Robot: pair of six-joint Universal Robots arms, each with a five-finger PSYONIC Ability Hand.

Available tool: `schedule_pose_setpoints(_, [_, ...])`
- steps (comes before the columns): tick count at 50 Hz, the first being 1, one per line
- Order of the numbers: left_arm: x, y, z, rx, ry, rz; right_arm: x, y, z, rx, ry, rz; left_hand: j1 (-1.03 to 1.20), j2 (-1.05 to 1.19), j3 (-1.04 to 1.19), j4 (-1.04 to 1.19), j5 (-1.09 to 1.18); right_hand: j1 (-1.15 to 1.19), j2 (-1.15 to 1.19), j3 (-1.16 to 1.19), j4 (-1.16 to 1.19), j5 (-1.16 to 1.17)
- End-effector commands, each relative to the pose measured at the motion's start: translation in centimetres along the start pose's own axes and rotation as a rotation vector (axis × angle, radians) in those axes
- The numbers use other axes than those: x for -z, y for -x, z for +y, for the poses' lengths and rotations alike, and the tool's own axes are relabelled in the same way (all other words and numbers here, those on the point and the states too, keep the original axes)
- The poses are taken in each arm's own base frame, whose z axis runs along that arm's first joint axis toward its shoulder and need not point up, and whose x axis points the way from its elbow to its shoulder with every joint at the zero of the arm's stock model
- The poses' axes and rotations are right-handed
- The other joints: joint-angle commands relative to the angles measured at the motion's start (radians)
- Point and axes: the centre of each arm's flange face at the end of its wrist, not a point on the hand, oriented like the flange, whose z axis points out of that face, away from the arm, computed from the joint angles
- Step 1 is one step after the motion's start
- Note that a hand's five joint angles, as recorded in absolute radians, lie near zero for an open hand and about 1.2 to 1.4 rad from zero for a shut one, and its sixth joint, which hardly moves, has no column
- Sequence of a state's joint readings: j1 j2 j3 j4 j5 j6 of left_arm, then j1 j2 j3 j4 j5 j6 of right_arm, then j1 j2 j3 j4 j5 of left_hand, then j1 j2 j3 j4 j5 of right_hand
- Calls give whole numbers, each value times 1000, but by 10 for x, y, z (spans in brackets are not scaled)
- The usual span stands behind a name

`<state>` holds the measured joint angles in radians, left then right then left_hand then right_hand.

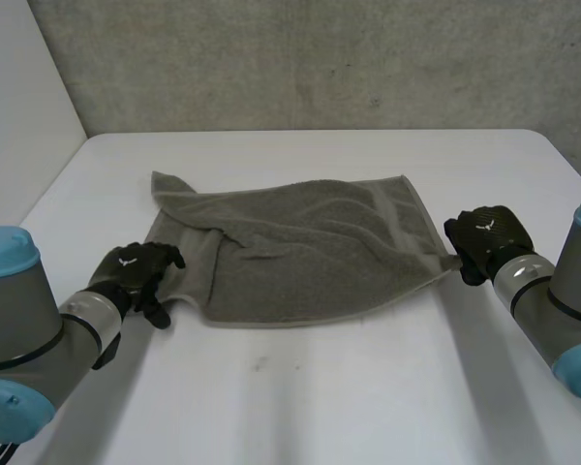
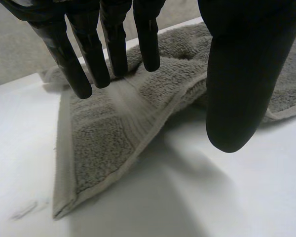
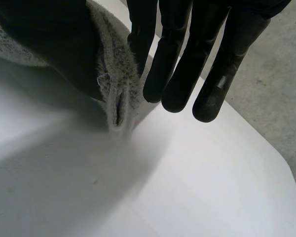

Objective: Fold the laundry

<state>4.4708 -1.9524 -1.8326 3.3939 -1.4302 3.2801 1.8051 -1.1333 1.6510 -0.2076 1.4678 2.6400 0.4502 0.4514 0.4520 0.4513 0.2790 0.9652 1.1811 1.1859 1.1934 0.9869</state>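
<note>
One near corner of the towel [image 1: 300, 247] is pinched by the right hand [image 1: 486, 240], likely for lifting, while the left hand [image 1: 134, 271] is held spread over the other.

bare lab-like test space, white table [image 1: 300, 387], rough concrete wall [image 1: 320, 58]

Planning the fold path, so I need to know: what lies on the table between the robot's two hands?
In the head view the grey towel spans the stretch from the left hand to the right hand; nothing else lies there.
</note>
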Motion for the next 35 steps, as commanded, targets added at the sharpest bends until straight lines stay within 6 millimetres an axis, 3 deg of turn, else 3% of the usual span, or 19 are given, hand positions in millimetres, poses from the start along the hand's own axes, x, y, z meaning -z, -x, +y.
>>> schedule_pose_setpoints(1, [-15,-2,5,-14,-38,16,0,4,2,4,5,-10,194,193,193,193,191,431,215,210,203,235])
schedule_pose_setpoints(6, [-29,-3,9,-28,-73,13,0,5,3,6,7,-12,283,281,281,282,279,431,215,210,203,235])
schedule_pose_setpoints(10, [-37,-2,10,-34,-96,10,0,4,2,9,7,-10,474,473,472,473,470,431,215,210,203,235])
schedule_pose_setpoints(12, [-42,-1,7,-52,-121,1,1,3,0,16,1,-5,903,902,901,902,900,431,215,210,203,235])
schedule_pose_setpoints(16, [-38,0,1,-85,-141,-9,2,-3,-8,26,-12,12,946,945,944,945,943,431,215,210,203,235])
schedule_pose_setpoints(18, [-33,0,-8,-115,-163,-15,6,-14,-25,63,-47,37,946,945,944,945,943,431,215,210,203,235])
schedule_pose_setpoints(19, [-23,1,-24,-149,-206,-26,6,-14,-25,63,-48,37,946,945,944,945,943,431,215,210,203,235])
schedule_pose_setpoints(20, [-12,2,-42,-181,-260,-42,14,-22,-41,99,-69,54,946,945,944,945,943,431,215,210,203,235])
schedule_pose_setpoints(21, [-12,2,-42,-181,-261,-42,14,-22,-41,99,-69,54,946,945,944,945,943,431,215,210,203,235])
schedule_pose_setpoints(23, [12,5,-83,-233,-382,-71,38,-40,-77,192,-104,84,946,945,944,945,943,431,215,210,203,235])
schedule_pose_setpoints(24, [12,5,-83,-233,-383,-72,39,-40,-77,193,-104,84,946,945,944,945,943,431,215,210,203,235])
schedule_pose_setpoints(26, [44,6,-123,-287,-478,-99,62,-57,-116,259,-140,115,946,945,944,945,943,431,215,210,203,235])
schedule_pose_setpoints(27, [44,6,-124,-287,-479,-99,63,-57,-116,260,-140,115,946,945,944,945,943,431,215,210,203,235])
schedule_pose_setpoints(28, [63,6,-145,-314,-512,-112,74,-65,-133,274,-158,130,946,945,944,945,943,431,215,210,203,235])
schedule_pose_setpoints(29, [63,6,-145,-314,-512,-112,74,-65,-134,274,-158,130,946,945,944,945,943,431,215,210,203,235])
schedule_pose_setpoints(31, [95,7,-173,-359,-502,-127,94,-80,-162,284,-188,156,946,945,944,945,943,431,215,210,203,235])
schedule_pose_setpoints(35, [109,7,-182,-389,-422,-113,113,-89,-182,291,-211,174,946,945,944,945,943,431,215,210,203,235])
